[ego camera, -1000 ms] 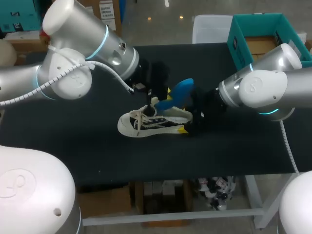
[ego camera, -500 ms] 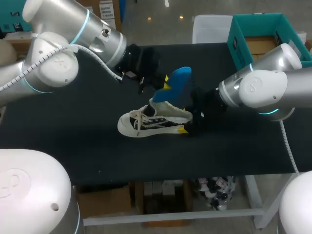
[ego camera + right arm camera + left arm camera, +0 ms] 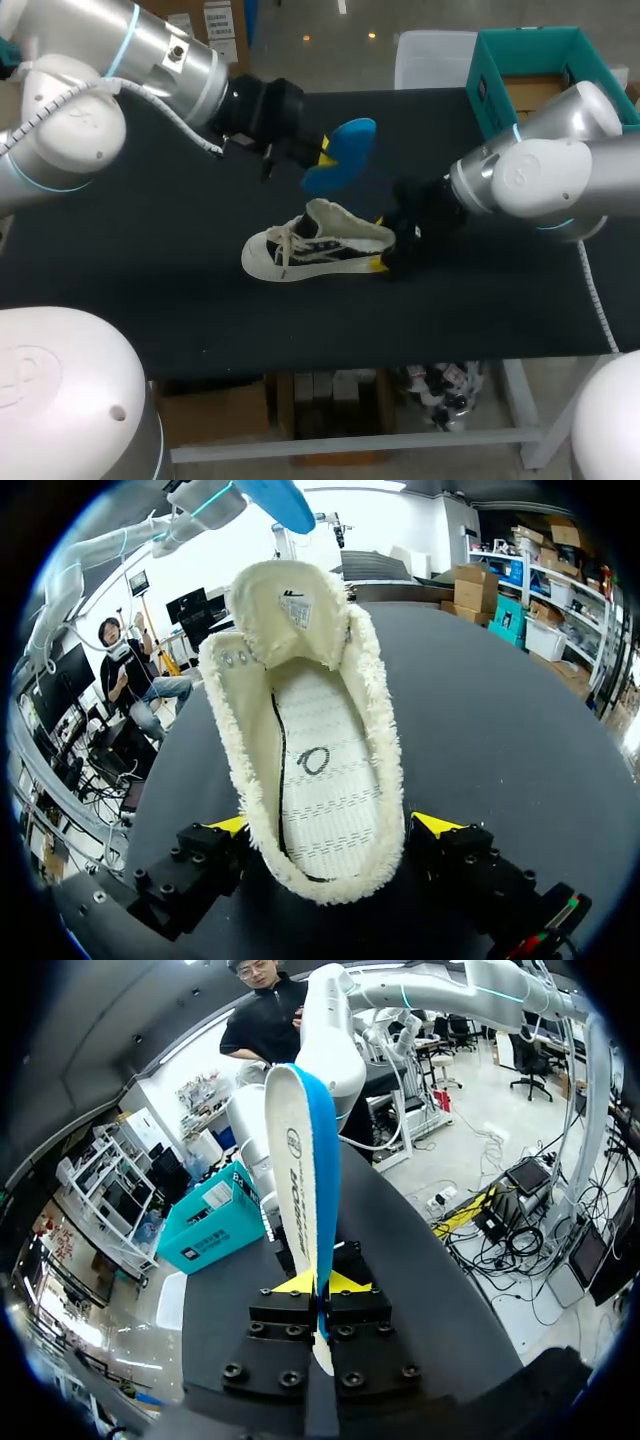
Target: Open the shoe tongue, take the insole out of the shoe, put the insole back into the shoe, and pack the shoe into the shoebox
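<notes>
The black table (image 3: 150, 260) carries one shoe, and a teal box (image 3: 500, 60) stands at its far right corner. The shoe (image 3: 315, 245), white with dark side panels, lies near the table's middle, toe toward my left arm and heel toward my right. Its fleecy tongue is folded forward, so the white footbed shows in the right wrist view. The right gripper (image 3: 378, 262) is at the heel, wide open, with one yellow tip on each side of the fleecy collar (image 3: 330, 865). The blue insole (image 3: 338, 155) hangs in the air behind the shoe, well apart from it. The left gripper (image 3: 320, 1282) pinches one end of it edge-on between closed fingers, and the rest stands straight out ahead.
</notes>
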